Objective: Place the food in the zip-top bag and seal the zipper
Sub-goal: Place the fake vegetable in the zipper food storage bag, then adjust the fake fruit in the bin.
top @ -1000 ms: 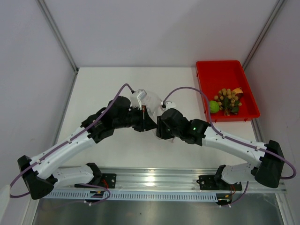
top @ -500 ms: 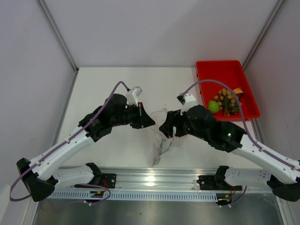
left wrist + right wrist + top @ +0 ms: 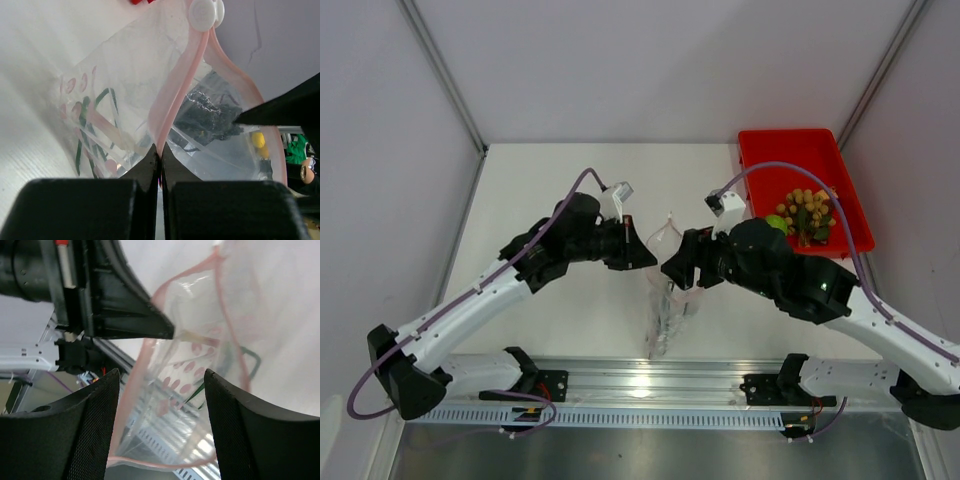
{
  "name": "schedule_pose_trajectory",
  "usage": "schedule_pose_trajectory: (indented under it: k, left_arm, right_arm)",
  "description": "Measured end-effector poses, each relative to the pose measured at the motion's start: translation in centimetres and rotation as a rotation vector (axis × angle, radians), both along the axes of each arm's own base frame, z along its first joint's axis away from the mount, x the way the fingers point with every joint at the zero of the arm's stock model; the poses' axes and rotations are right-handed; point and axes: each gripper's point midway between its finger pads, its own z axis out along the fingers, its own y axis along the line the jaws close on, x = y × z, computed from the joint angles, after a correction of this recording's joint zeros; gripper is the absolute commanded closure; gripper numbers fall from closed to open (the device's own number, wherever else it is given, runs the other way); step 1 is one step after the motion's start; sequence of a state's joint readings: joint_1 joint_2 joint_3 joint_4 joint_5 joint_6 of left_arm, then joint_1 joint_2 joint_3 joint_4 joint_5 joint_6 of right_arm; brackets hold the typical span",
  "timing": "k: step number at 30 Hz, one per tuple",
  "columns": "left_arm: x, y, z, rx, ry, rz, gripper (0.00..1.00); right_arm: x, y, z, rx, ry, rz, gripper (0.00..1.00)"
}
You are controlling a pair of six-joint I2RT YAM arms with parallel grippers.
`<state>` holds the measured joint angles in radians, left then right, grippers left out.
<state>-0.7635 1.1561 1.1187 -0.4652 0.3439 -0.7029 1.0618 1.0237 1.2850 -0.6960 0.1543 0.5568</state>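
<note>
Two black pincers meet over the middle of the white desk [image 3: 550, 190], with the clear thin plastic zip-top bag printed with pink-red dots [image 3: 662, 300] between them. The left pincer [image 3: 160, 152] is pressed fully together on the thin pinkish-red zipper strip [image 3: 172, 105], pinching one side of the bag's open mouth. From that pinch this side runs up toward 1 o'clock to a white slider [image 3: 206, 11]. The other side curves away from the slider toward 5 o'clock, so the bag's mouth gapes.

The right pincer [image 3: 160, 377] stands with its fingers spread wide and has hold of nothing. In its wrist view the bag shows beyond the gap, and the left pincer's pointed tip sits at 11 o'clock. From above, the right pincer lies just beside the bag at its 3 o'clock side, and the left pincer at its 10 o'clock.

The bag trails from the pinch toward 6 o'clock, its lower end near the desk's near edge; whether that end rests on the desk I cannot tell.

The food is well apart from the bag, in the red plastic tray [image 3: 790, 165] at the desk's 2 o'clock corner. There lies a bunch of small tan round fruits [image 3: 807, 212], with a small green round fruit [image 3: 778, 224] just beside it at 8 o'clock, partly hidden behind the right arm.
</note>
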Motion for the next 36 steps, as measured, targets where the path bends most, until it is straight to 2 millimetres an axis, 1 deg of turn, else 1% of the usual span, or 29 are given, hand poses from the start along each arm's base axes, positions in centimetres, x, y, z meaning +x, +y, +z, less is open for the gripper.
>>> schedule_pose_trajectory:
  k: [3, 5, 7, 9, 10, 12, 13, 14, 16, 17, 18, 21, 22, 25, 26, 30, 34, 36]
  left_arm:
    - [-0.1, 0.7, 0.5, 0.018, -0.015, 0.014, 1.0]
    - [0.0, 1.3, 1.5, 0.025, -0.04, 0.027, 0.99]
    - [0.1, 2.0, 2.9, 0.028, -0.076, 0.041, 0.99]
    - [0.0, 2.8, 4.6, 0.025, -0.124, 0.061, 0.99]
    - [0.0, 3.3, 5.3, 0.029, -0.141, 0.071, 0.99]
    - [-0.1, 4.2, 6.7, 0.033, -0.182, 0.092, 0.99]
    - [-0.1, 4.7, 7.1, 0.038, -0.195, 0.101, 0.99]
    - [0.1, 5.1, 7.2, 0.048, -0.207, 0.114, 0.99]
    - [0.3, 5.7, 7.0, 0.071, -0.213, 0.129, 1.0]
    - [0.6, 6.1, 6.5, 0.098, -0.212, 0.138, 1.0]
    - [0.8, 6.1, 6.0, 0.114, -0.204, 0.136, 0.99]
    - [1.4, 5.7, 5.0, 0.141, -0.188, 0.125, 0.99]
    - [1.7, 5.4, 4.6, 0.148, -0.18, 0.116, 1.0]
    - [2.4, 4.5, 3.8, 0.15, -0.16, 0.095, 0.99]
    - [2.5, 4.3, 3.5, 0.148, -0.155, 0.089, 0.99]
    - [2.5, 3.6, 2.4, 0.139, -0.14, 0.064, 0.99]
    - [2.8, 3.1, 1.9, 0.13, -0.127, 0.048, 1.0]
    - [3.3, 2.8, 1.7, 0.124, -0.118, 0.041, 1.0]
  right_arm:
    - [1.4, -1.6, 0.8, -0.003, -0.025, -0.079, 0.31]
    - [3.2, -3.5, 2.0, 0.002, -0.047, -0.165, 0.31]
    - [5.7, -6.4, 3.4, -0.002, -0.073, -0.296, 0.3]
    - [8.1, -9.9, 4.2, -0.035, -0.093, -0.445, 0.3]
    - [9.4, -11.7, 4.1, -0.061, -0.096, -0.518, 0.3]
    - [11.5, -15.2, 3.0, -0.126, -0.08, -0.639, 0.29]
    - [12.7, -17.5, 1.9, -0.167, -0.058, -0.715, 0.29]
    - [13.5, -19.1, 1.1, -0.194, -0.037, -0.761, 0.28]
    - [15.5, -22.6, -2.0, -0.245, 0.045, -0.849, 0.28]
    - [16.4, -25.4, -5.5, -0.292, 0.144, -0.911, 0.28]
    - [16.8, -26.7, -7.6, -0.304, 0.208, -0.936, 0.28]
    - [17.6, -29.3, -11.5, -0.309, 0.321, -0.983, 0.26]
    - [17.9, -30.2, -12.4, -0.313, 0.347, -1.005, 0.25]
    - [19.4, -31.7, -14.3, -0.31, 0.389, -1.031, 0.25]
    - [19.8, -32.0, -14.7, -0.31, 0.396, -1.035, 0.25]
    - [21.8, -33.9, -17.6, -0.326, 0.453, -1.062, 0.26]
    - [22.9, -35.2, -20.8, -0.358, 0.517, -1.074, 0.3]
    - [23.4, -35.6, -21.8, -0.369, 0.537, -1.079, 0.32]
